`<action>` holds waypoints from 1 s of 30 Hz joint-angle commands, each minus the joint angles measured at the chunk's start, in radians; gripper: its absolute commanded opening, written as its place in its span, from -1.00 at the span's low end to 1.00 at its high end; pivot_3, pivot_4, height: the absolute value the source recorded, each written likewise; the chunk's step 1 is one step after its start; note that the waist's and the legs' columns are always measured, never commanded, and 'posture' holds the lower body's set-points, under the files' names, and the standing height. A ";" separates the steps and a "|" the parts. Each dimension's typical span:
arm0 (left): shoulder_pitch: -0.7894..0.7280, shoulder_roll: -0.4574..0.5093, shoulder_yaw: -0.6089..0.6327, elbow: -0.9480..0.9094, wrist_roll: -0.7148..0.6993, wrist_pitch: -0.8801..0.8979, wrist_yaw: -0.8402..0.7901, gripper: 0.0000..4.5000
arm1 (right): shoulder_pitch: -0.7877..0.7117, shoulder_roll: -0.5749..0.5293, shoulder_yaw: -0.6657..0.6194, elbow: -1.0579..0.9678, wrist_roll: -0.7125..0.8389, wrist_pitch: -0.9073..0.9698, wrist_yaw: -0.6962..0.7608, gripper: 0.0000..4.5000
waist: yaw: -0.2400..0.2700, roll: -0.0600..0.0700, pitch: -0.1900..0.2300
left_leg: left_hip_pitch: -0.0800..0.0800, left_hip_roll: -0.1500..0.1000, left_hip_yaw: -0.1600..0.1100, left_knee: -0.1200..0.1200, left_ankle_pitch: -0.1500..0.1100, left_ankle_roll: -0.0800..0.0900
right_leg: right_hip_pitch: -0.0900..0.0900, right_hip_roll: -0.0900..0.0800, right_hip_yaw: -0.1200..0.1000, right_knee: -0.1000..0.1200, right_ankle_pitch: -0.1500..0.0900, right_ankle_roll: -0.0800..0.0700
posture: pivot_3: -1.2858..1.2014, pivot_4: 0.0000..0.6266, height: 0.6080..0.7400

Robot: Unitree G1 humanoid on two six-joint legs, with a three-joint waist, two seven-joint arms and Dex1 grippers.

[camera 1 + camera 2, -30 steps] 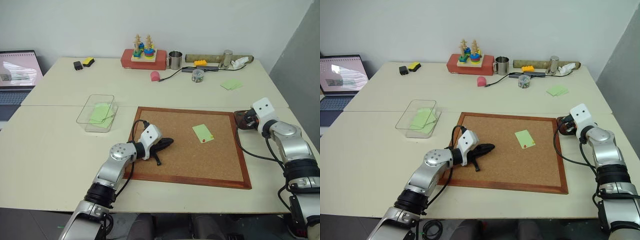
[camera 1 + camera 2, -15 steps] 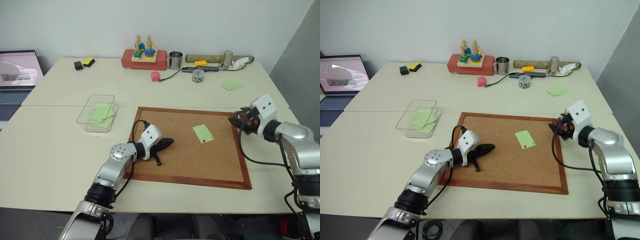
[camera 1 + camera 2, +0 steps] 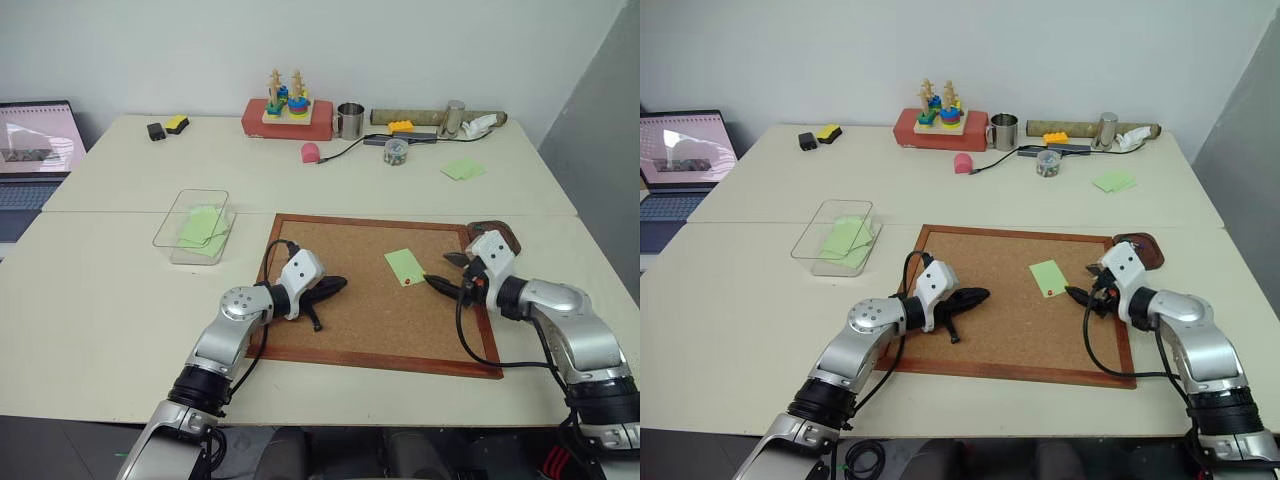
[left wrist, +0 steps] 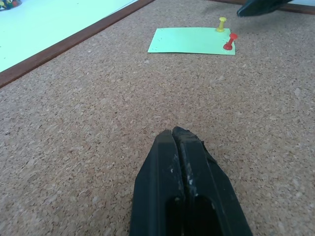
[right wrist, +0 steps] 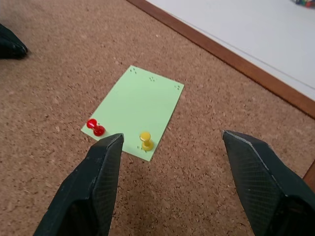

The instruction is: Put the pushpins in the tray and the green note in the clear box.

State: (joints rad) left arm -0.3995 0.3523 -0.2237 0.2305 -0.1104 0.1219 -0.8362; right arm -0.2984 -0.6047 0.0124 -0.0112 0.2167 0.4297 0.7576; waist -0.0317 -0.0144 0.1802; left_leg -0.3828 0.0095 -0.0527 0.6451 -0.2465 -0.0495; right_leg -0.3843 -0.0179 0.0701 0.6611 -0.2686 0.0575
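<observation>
Tray (image 3: 497,236) sits half hidden behind your right gripper (image 5: 170,162), whose fingers stand apart, empty, near the green note (image 5: 135,111); your left gripper (image 4: 178,135) is closed on nothing.

No text, label, brand, number or sign could be read on anything pictured. The laptop screen (image 3: 35,135) at the table's far left showed a pale pink picture with no legible words, and the green note (image 5: 135,110) pinned to the cork board (image 3: 350,320) was blank apart from tiny pinholes near its corners.
</observation>
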 commanded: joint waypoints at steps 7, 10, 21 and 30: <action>0.041 0.016 -0.028 0.044 0.043 0.028 0.009 -1.00 | -0.048 0.042 0.016 0.056 -0.014 -0.056 -0.003 0.08 | 0.000 0.000 0.000 | 0.000 0.000 0.000 0.000 0.000 0.000 | 0.000 0.000 0.000 0.000 0.000 0.000 | 0.03 -0.52 1.00; 0.041 0.017 -0.029 0.044 0.043 0.029 0.008 -1.00 | -0.049 0.046 0.016 0.060 -0.013 -0.056 -0.003 -0.19 | 0.000 0.000 0.000 | 0.000 0.000 0.000 0.000 0.000 0.000 | 0.000 0.000 0.000 0.000 0.000 0.000 | 0.03 -0.52 1.00; 0.041 0.019 -0.032 0.043 0.044 0.029 0.007 -1.00 | -0.025 0.042 0.009 0.025 0.010 -0.053 0.014 -1.00 | 0.000 0.000 0.000 | 0.000 0.000 0.000 0.000 0.000 0.000 | 0.000 0.000 0.000 0.000 0.000 0.000 | 0.03 -0.52 1.00; 0.044 0.021 -0.036 0.044 0.047 0.032 0.009 -1.00 | -0.023 0.048 -0.029 -0.039 0.067 -0.047 0.026 -1.00 | 0.000 0.000 0.000 | -0.001 0.000 0.000 0.000 0.000 0.000 | 0.000 0.000 0.000 0.000 0.000 0.000 | 0.03 -0.52 1.00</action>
State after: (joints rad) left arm -0.3952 0.3562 -0.2281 0.2202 -0.1104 0.1220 -0.8316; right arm -0.3067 -0.5540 0.0338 0.0296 0.2343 0.3924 0.7670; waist -0.0314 -0.0144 0.1803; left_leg -0.3836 0.0095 -0.0530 0.6446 -0.2465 -0.0496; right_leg -0.3848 -0.0179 0.0699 0.6608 -0.2686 0.0575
